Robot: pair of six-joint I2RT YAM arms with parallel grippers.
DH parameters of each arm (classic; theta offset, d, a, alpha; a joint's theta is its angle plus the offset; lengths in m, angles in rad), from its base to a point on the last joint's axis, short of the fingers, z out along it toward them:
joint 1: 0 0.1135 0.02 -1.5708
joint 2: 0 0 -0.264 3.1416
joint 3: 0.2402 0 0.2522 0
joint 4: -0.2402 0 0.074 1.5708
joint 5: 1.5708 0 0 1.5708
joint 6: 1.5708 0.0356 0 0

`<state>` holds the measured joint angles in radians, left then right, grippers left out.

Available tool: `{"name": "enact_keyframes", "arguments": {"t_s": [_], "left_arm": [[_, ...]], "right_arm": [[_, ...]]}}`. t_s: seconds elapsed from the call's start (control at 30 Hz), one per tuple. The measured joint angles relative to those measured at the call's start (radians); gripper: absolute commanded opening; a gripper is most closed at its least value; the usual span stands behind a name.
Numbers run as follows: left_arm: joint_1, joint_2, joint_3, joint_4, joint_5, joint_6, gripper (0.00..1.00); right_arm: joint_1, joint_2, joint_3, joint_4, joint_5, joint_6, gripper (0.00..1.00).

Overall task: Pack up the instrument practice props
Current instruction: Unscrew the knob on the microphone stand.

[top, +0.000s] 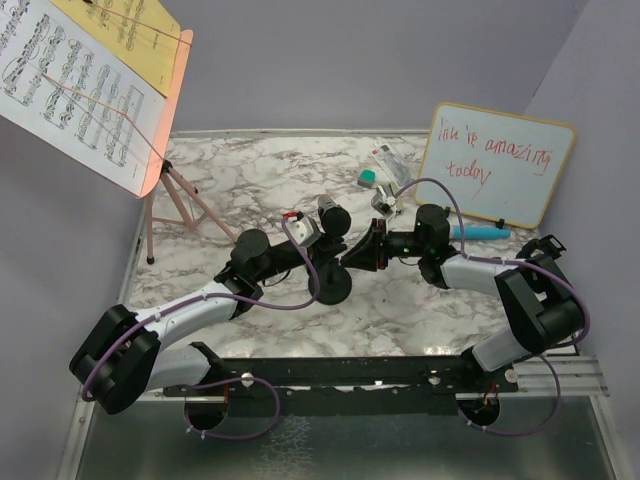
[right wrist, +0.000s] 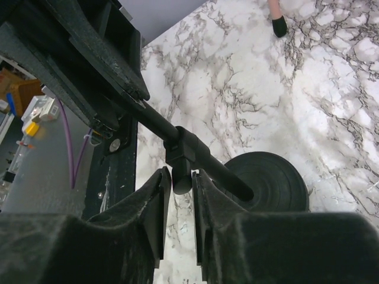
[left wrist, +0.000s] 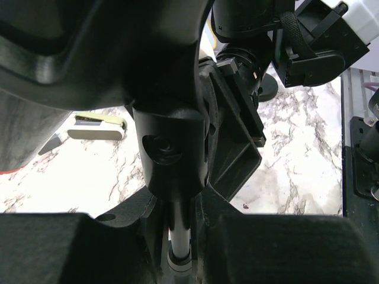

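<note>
A black mic pole stands on its round base (top: 331, 286) mid-table, with the black microphone (top: 333, 213) at its top. My left gripper (top: 306, 238) is shut on the pole's thin shaft (left wrist: 177, 234), just under a black clamp piece (left wrist: 172, 154). My right gripper (right wrist: 179, 183) comes in from the right, its fingers pressed close on either side of a small knob (right wrist: 182, 179) on the pole's collar. The base (right wrist: 269, 180) lies beyond it. The pink music rack (top: 172, 100) with sheet-music pages (top: 70, 90) stands far left. A blue microphone (top: 481, 231) lies far right.
A wood-framed whiteboard (top: 497, 162) leans at the back right, with a stapler (top: 390, 165) and green eraser (top: 368, 178) beside it. The rack's tripod legs (top: 178, 205) stand on the marble table (top: 250, 170) at the left. A black rail (top: 350, 372) runs along the near edge.
</note>
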<state>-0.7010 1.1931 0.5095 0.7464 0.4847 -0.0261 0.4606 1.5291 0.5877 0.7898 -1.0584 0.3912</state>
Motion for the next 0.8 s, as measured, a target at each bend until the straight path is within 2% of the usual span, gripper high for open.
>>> {"name": "enact_keyframes", "arguments": {"t_s": [0.33, 0.57, 0.8], "left_arm": [[-0.001, 0.000, 0.000, -0.002, -0.003, -0.011, 0.00], [-0.001, 0.000, -0.001, -0.002, -0.020, -0.023, 0.00], [-0.001, -0.001, -0.005, 0.001, -0.057, -0.042, 0.00]], "right_arm": [[0.000, 0.015, 0.001, 0.010, -0.010, -0.021, 0.01], [0.006, 0.014, -0.002, 0.026, -0.006, -0.119, 0.00], [0.036, -0.033, -0.021, -0.002, 0.041, -0.401, 0.00]]}}
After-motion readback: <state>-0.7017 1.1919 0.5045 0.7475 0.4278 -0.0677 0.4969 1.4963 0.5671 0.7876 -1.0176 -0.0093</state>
